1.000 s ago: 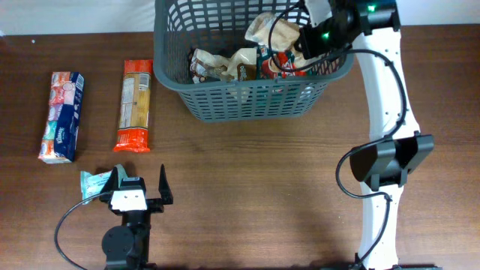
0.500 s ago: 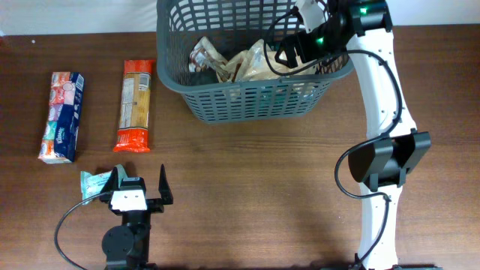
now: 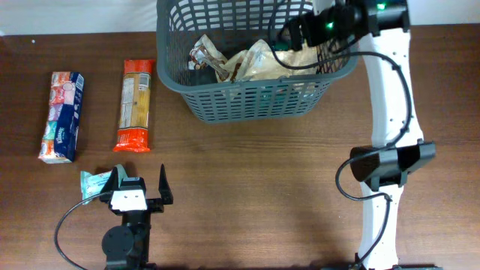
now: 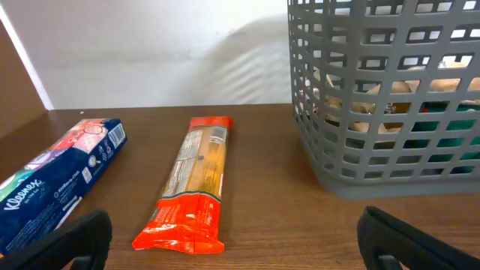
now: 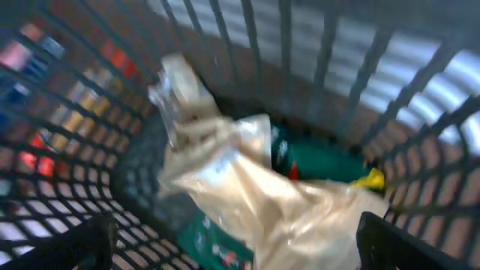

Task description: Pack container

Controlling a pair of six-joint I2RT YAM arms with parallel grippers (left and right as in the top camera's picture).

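Note:
The container (image 3: pixel 255 101) is a dark grey lattice basket at the far middle of the table. Pale crinkled bags (image 3: pixel 251 61) and a green packet (image 5: pixel 315 161) lie inside it. My right gripper (image 3: pixel 302 34) hovers over the basket's far right part, open, with nothing between its fingers; in the right wrist view the gripper (image 5: pixel 238 244) looks down on the pale bags (image 5: pixel 247 187). My left gripper (image 3: pixel 140 187) rests open near the table's front left. An orange pasta packet (image 3: pixel 136 105) and a blue tissue pack (image 3: pixel 62 116) lie flat beyond the left gripper (image 4: pixel 232 244).
A small teal packet (image 3: pixel 94 182) lies just left of the left gripper. In the left wrist view the orange packet (image 4: pixel 196 180) is straight ahead, the tissue pack (image 4: pixel 56 180) to its left and the basket wall (image 4: pixel 390 112) to the right. A white wall stands behind the table.
My right gripper has opened and drawn back up towards the basket's far right rim, leaving the pale bag in the basket. The basket has barely moved. The left arm has not moved.

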